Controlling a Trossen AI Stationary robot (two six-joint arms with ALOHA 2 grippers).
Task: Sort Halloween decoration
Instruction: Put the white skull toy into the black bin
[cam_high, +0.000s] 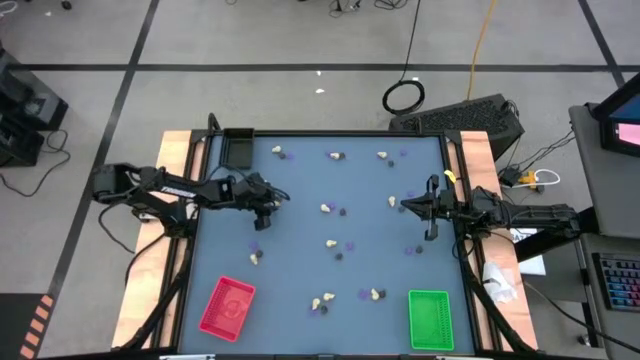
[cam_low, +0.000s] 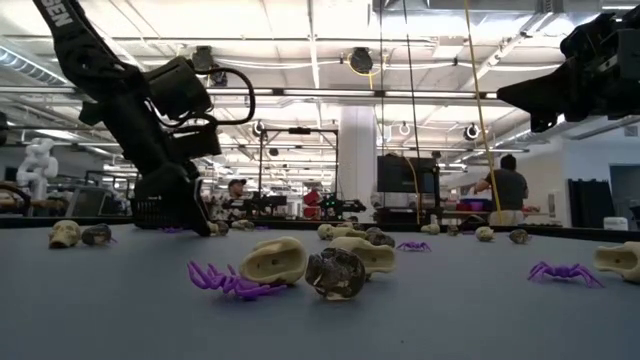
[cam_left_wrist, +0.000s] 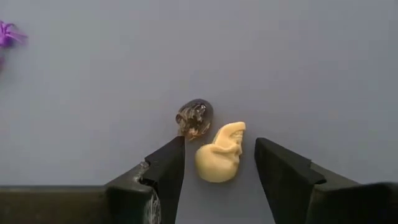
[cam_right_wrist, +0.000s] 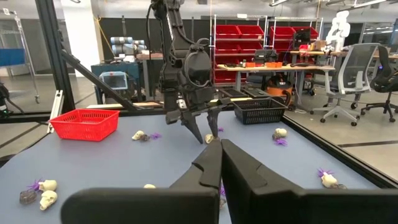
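My left gripper (cam_left_wrist: 219, 144) points down at the table's left-middle (cam_high: 264, 208), open. Its fingers stand on either side of a cream-white skull (cam_left_wrist: 219, 158) lying on the mat, without touching it. A dark skull (cam_left_wrist: 194, 118) lies just beyond that one. In the low view the left gripper (cam_low: 190, 222) reaches down to the tabletop. My right gripper (cam_right_wrist: 221, 155) is shut and empty, held level above the table's right-middle (cam_high: 408, 205). More cream skulls (cam_high: 327, 208), dark lumps (cam_high: 338, 256) and purple spiders (cam_high: 349, 244) lie scattered over the blue mat.
A red tray (cam_high: 228, 307) sits at the near left, a green tray (cam_high: 430, 320) at the near right, and a black tray (cam_high: 238, 148) at the far left corner. Trinkets lie close to the low camera (cam_low: 300, 268). People stand in the room beyond the table (cam_low: 508, 190).
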